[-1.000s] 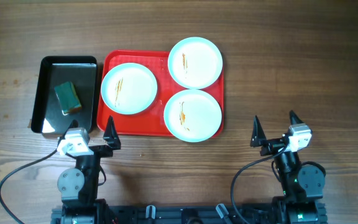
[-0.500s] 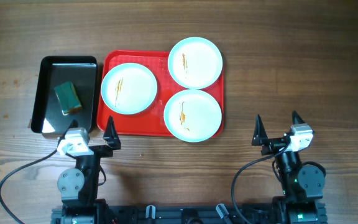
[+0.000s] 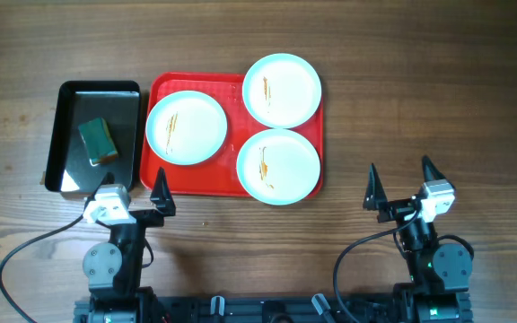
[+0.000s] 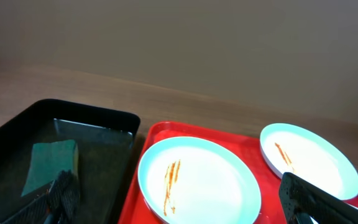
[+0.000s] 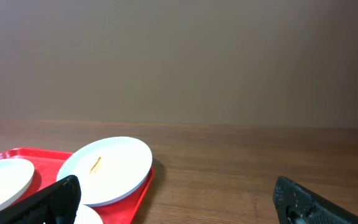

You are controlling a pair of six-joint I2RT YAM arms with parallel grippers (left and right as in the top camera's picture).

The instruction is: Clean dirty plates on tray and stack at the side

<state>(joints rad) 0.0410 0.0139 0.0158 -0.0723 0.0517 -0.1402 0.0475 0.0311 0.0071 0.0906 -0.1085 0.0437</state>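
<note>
Three plates lie on the tray (image 3: pixel 196 179), each with a thin orange-brown smear. One plate (image 3: pixel 187 127) sits at the tray's 9 o'clock. Another plate (image 3: pixel 282 90) sits at 1 o'clock, overhanging the far edge. The third plate (image 3: pixel 278 166) sits at 5 o'clock, reaching past the near edge and nearly touching the 1 o'clock one. Just beside the tray, at its 9 o'clock, a black tray (image 3: pixel 119 108) holds a green sponge (image 3: pixel 98 141). The left end effector (image 3: pixel 133 182) hovers at 7 o'clock of the tray, fingers wide apart, one over each tray's near corner, holding nothing. The right end effector (image 3: pixel 399 172) hangs at 4 o'clock of the tray over the bench (image 3: pixel 438 72), fingers apart and empty.
</note>
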